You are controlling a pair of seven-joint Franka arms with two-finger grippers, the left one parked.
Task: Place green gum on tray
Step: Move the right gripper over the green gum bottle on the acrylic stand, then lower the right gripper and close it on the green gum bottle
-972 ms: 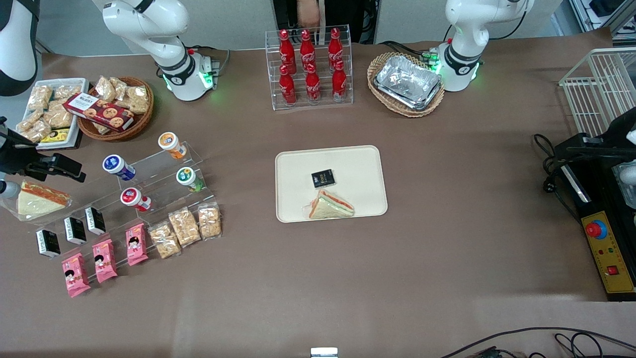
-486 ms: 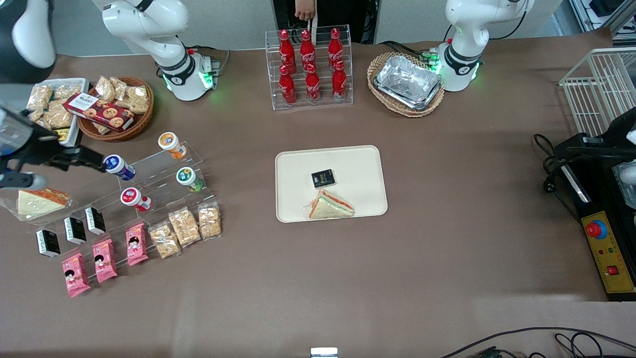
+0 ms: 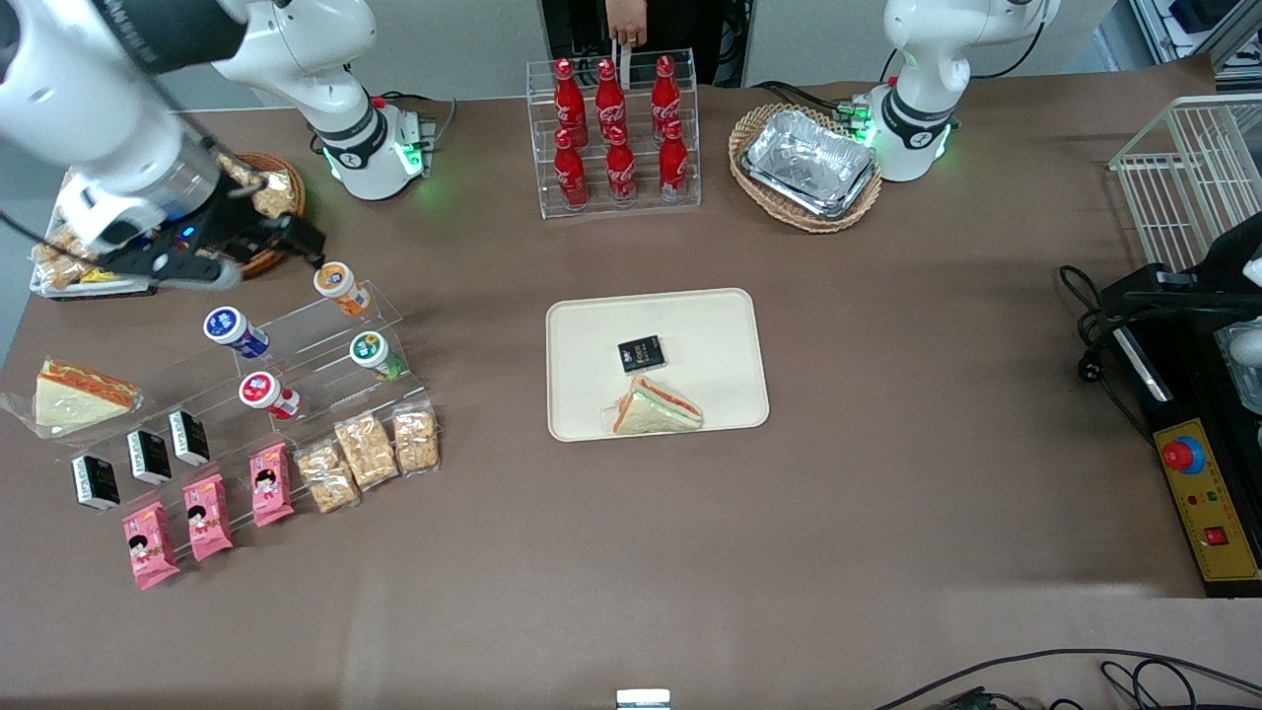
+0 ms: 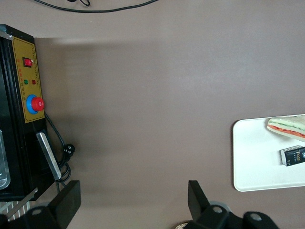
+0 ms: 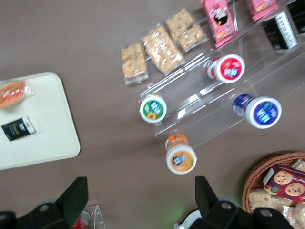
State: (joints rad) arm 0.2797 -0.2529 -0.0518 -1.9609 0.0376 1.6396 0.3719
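Green-bodied bottle, front view: the green gum (image 3: 373, 352) lies on the clear stepped stand (image 3: 325, 335), nearer the camera than the orange bottle (image 3: 340, 284).
Tray, front view: the tray (image 3: 710, 325) lies well apart from the stand, toward the parked arm's end, with a black packet (image 3: 641, 354) and a sandwich (image 3: 656, 407) on it.
Tool, front view: the gripper (image 3: 296, 240) hangs above the table just beside the orange bottle, near the stand's top step; its fingers stand wide open.
Right wrist view: the green gum (image 5: 153, 109) shows its white lid on the stand, between the orange bottle (image 5: 180, 157) and the biscuit packs (image 5: 162, 45); two dark fingers (image 5: 76, 195) stand wide apart, holding nothing.
Left wrist view: a corner of the tray (image 4: 252, 162).
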